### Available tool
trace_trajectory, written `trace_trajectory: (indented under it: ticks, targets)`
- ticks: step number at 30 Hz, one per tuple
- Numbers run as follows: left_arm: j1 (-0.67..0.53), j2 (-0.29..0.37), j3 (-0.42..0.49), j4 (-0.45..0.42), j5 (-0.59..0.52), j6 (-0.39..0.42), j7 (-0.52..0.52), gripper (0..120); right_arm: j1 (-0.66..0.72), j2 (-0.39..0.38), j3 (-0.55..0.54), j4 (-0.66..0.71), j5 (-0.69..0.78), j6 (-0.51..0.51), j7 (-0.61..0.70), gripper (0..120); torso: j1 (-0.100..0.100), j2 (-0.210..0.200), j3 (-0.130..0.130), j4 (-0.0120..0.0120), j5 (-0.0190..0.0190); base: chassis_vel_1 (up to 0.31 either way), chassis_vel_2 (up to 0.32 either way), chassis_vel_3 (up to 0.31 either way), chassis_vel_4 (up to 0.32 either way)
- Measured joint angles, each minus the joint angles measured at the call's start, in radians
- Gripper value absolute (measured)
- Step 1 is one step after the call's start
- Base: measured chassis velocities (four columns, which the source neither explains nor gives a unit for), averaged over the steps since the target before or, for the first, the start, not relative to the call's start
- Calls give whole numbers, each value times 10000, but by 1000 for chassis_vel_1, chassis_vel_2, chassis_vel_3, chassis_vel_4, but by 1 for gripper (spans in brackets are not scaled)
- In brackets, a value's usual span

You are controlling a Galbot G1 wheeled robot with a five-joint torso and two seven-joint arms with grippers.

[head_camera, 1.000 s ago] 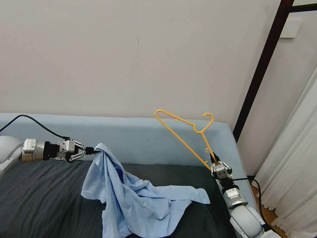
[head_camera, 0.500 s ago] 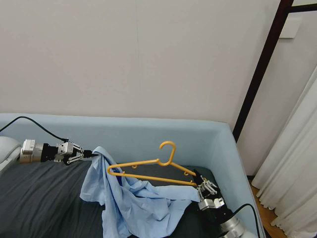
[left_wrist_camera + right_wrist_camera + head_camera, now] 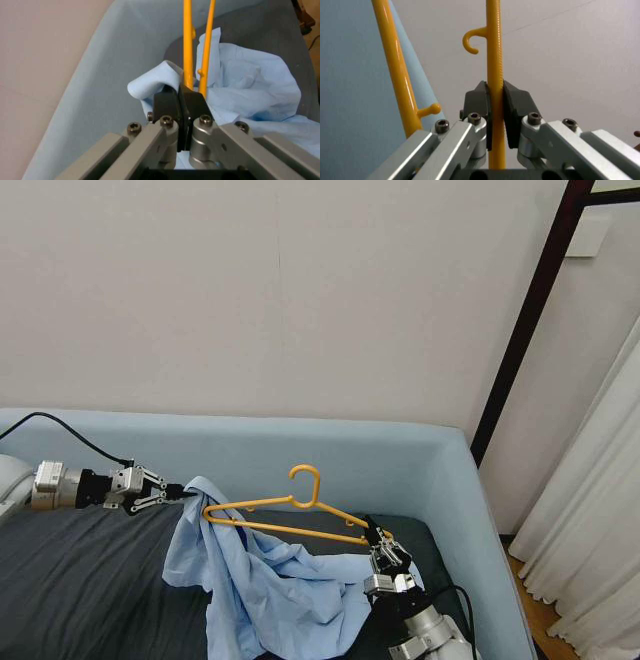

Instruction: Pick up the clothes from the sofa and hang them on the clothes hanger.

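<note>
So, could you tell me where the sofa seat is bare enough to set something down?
The dark seat cushion is bare left of the blue shirt, below the left gripper. The middle is crowded: shirt, yellow hanger and right gripper.

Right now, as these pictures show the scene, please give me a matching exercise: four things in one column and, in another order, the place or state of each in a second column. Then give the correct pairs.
Column one:
1. left claw
2. right claw
3. shirt
4. curtain

Column two:
A. partly lifted, the rest lying on the dark seat
B. shut on a fold of light blue cloth
C. hangs at the robot's far right
D. shut on a bar of the orange hanger

Pairs: 1-B, 2-D, 3-A, 4-C.
</note>
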Motion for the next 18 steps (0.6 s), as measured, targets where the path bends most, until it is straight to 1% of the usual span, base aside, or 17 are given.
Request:
trace_trajectory:
  ticks: [4, 5, 8, 14, 18]
  targets:
    - [86, 95, -2, -55, -69, 0, 3, 0, -60, 48, -102, 10, -214, -531, -10, 6, 0, 1, 0, 0, 1, 0, 0, 0, 0]
    - [86, 95, -2, -55, -69, 0, 3, 0, -60, 48, -102, 10, -214, -531, -10, 6, 0, 1, 0, 0, 1, 0, 0, 0, 0]
    - [143, 176, -2, -216, -157, 3, -33, 0, -89, 70, -309, 31, -337, -1074, -24, 6, 0, 1, 0, 0, 0, 0, 0, 0, 0]
    - [202, 201, -54, -470, -389, 36, -219, 0, -32, 146, -652, -26, -370, -1581, 49, 6, 0, 0, 1, 0, 1, 0, 0, 0, 0]
    - [385, -6, -115, -776, -568, 115, -439, 0, 74, 154, -1058, 23, -88, -1774, 53, 6, 0, 1, 0, 3, 3, 0, 0, 0, 0]
